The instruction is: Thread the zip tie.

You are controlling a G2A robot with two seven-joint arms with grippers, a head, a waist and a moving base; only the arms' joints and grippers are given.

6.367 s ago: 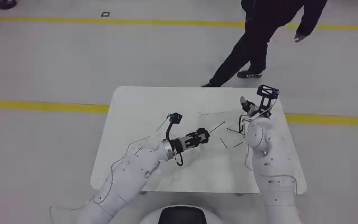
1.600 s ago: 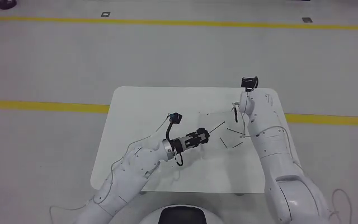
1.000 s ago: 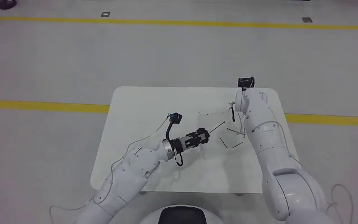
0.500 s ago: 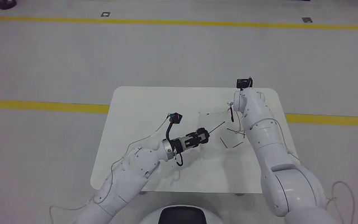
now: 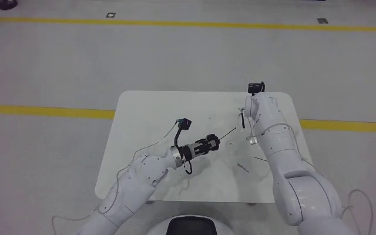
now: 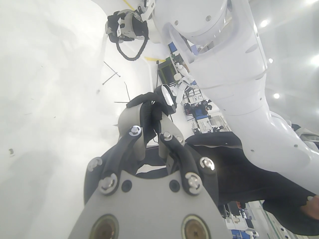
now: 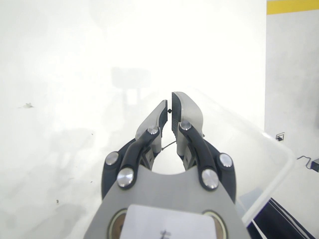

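Observation:
My left gripper [image 5: 216,142] [image 6: 149,105] is over the middle of the white table [image 5: 153,117], shut on a thin black zip tie [image 5: 228,134]. The tie's free end slants up toward my right gripper [image 5: 241,122] [image 7: 169,98] at the table's far right. In the right wrist view the right fingers are pressed almost together on a small black piece of zip tie [image 7: 169,111]. I cannot tell whether the two held pieces touch. The left wrist view shows the right gripper [image 6: 113,27] farther off above the table.
Loose black zip ties [image 5: 242,168] [image 5: 259,158] lie on the table in front of the right arm, also seen as loose ties [image 6: 111,75] in the left wrist view. The table's right edge is close to the right gripper. Yellow floor lines run behind.
The right gripper has shifted slightly left toward the held tie's tip. The loose zip ties have slid toward the table's front. The left arm has not moved.

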